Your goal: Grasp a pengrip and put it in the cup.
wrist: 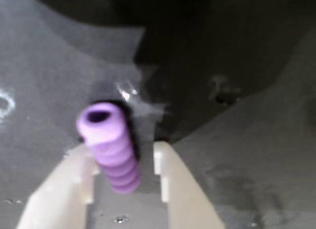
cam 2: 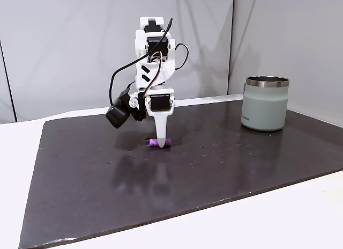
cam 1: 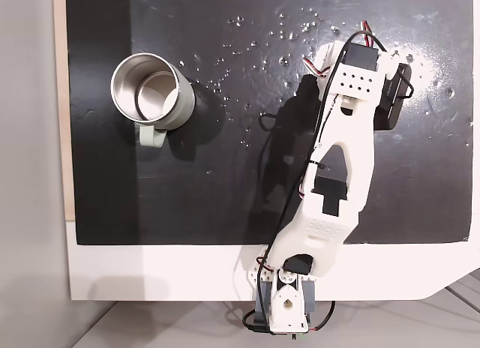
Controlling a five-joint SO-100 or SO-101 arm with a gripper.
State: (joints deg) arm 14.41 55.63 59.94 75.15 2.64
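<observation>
- The black mat (cam 2: 214,168) on the tabletop (cam 2: 278,217) is seen carrying everything.
- The cup (cam 2: 264,104) is seen upright, well apart from the arm.
- The end effector (cam 2: 161,144) is lowered to the mat, jaws narrowly parted around the pengrip (wrist: 111,150), not visibly clamped.
- The pengrip lies on the mat between the fingers (wrist: 59,189); being round and soft-looking, it could be rolled or squeezed out if closed off-centre.

A bare test setup, lab-like: a black mat (cam 2: 107,195) on a white table (cam 1: 150,277), the arm's base clamped at the table's edge, plain grey walls (cam 2: 64,45) behind
</observation>
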